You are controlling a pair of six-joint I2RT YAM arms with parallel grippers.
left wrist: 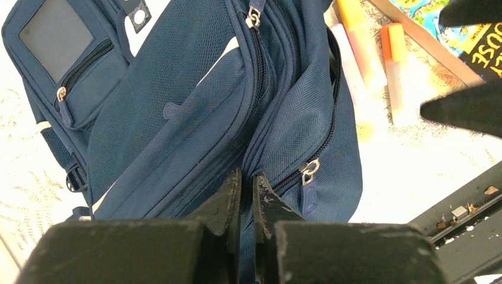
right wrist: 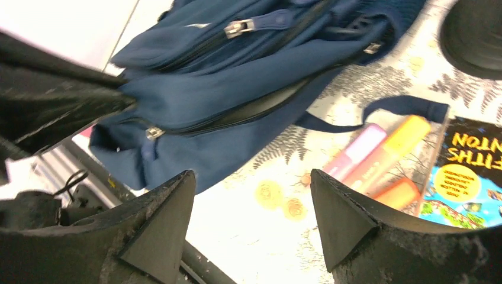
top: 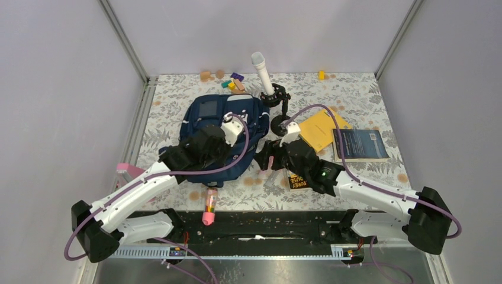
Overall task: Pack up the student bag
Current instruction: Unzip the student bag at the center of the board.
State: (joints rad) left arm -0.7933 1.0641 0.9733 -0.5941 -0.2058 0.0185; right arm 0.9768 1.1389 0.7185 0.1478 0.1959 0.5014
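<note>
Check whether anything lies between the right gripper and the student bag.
Nothing visible does. The right gripper, fingers open, faces the student bag across a bare stretch of table; the highlighters lie off to one side, beside the book.

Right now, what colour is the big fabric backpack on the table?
Navy blue; the large fabric backpack shows best in the left wrist view.

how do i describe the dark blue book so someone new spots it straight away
Find the student bag, the big navy backpack left of centre in the top view, and scan right across the floral table. Past the flat yellow item lies the dark blue book, nearest the right wall. Unlike its plain yellow neighbour, its cover is dark with faint pale print.
</note>
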